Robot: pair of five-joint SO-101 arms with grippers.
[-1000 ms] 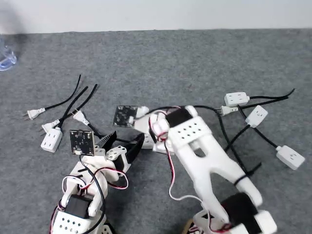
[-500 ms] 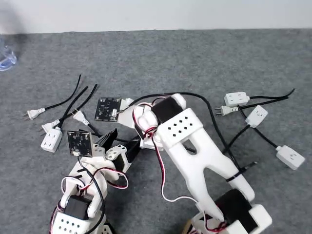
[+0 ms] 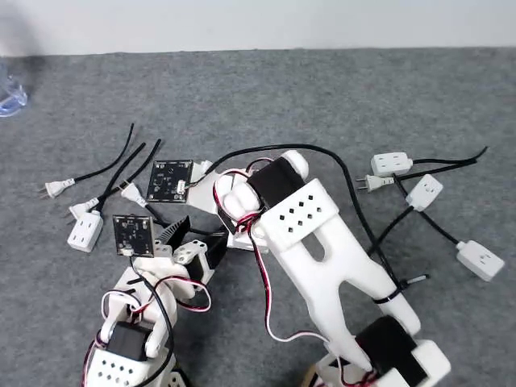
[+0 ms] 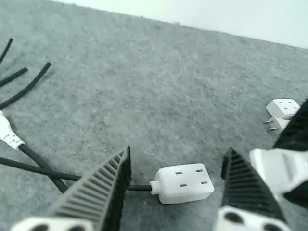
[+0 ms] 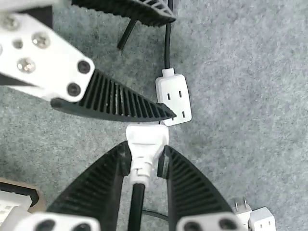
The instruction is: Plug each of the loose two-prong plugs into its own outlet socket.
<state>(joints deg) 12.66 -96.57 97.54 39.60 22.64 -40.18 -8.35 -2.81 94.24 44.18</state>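
My left gripper stands open low over the carpet, and a white outlet socket on a black cord lies between its ribbed fingers without touching them. In the right wrist view my right gripper is shut on a white two-prong plug with a black cord. The plug's front end sits just short of the socket, right beside the lower left-arm finger. From above, the right arm leans across to the left gripper.
A plug, a second plug and a socket with black cords lie at the left. At the right lie sockets and a plug. Grey carpet stretches back to the wall.
The right arm has swung left with the plug, its wrist camera board moving left over the left gripper. The left arm has hardly moved.
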